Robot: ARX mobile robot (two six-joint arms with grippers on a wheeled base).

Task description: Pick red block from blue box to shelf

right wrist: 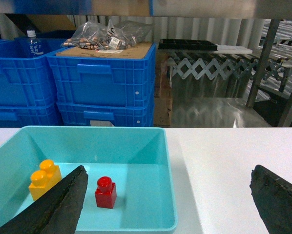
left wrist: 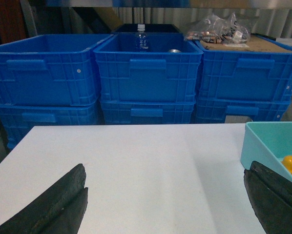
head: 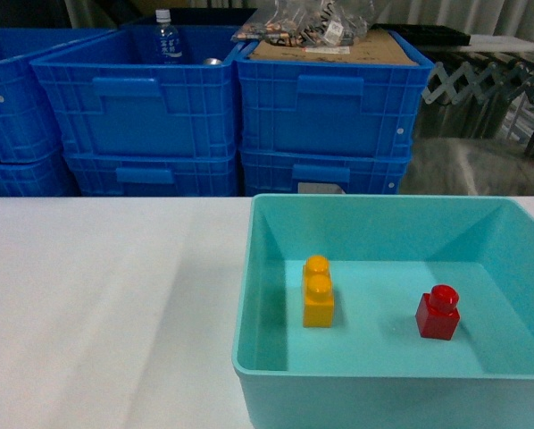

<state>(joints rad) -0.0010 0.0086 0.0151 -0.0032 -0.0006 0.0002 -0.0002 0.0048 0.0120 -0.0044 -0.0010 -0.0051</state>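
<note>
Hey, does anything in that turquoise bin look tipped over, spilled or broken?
Nothing stands out. The red block and the yellow brick both sit upright, studs up, apart from each other on the floor of the blue box, which looks intact.

Right hand (right wrist: 168, 202) fingers (right wrist: 53, 207) spread wide, short of blue box (right wrist: 168, 185) on white worktop (right wrist: 224, 165). Inside the box: red block (right wrist: 106, 193) upright; yellow brick (right wrist: 44, 178) well left of it. Dark blue crates (right wrist: 104, 83) behind the box.

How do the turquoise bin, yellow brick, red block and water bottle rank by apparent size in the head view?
1. Turquoise bin
2. Yellow brick
3. Red block
Water bottle: unranked; partly hidden in a crate and much farther away.
</note>
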